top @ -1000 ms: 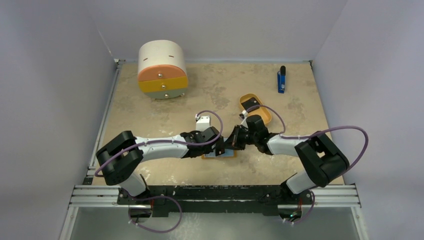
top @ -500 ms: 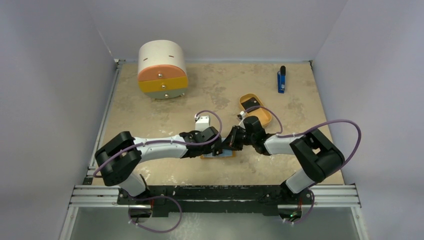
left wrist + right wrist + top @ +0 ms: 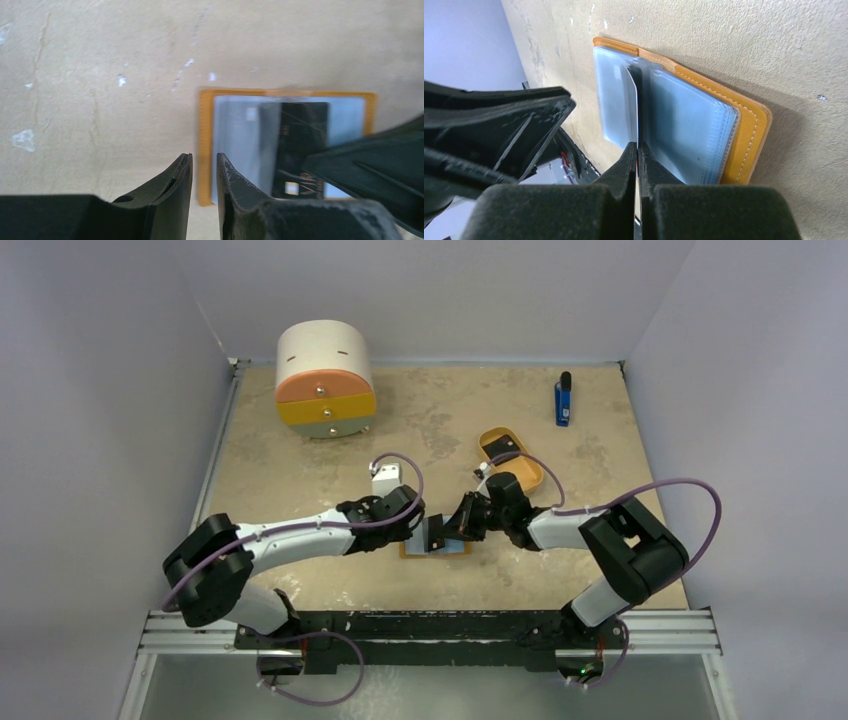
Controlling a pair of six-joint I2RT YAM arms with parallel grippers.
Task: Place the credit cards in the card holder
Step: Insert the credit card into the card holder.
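1. The card holder [image 3: 751, 135] lies opened flat on the table [image 3: 300, 460] near its front edge, with its clear pockets facing up between the two grippers.
2. A black credit card [image 3: 300, 130] sits over the pockets near the fold, angled as if to slide in.
3. The right gripper [image 3: 638, 150] is clenched on that card and held low, I'd say to steer it.
4. The left gripper [image 3: 204, 159] is moving just beside the holder's left edge, jaws slightly parted and gripping nothing, probably to steady it.

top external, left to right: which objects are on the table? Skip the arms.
round drawer cabinet → card holder → tan oval tray → blue-and-black stick
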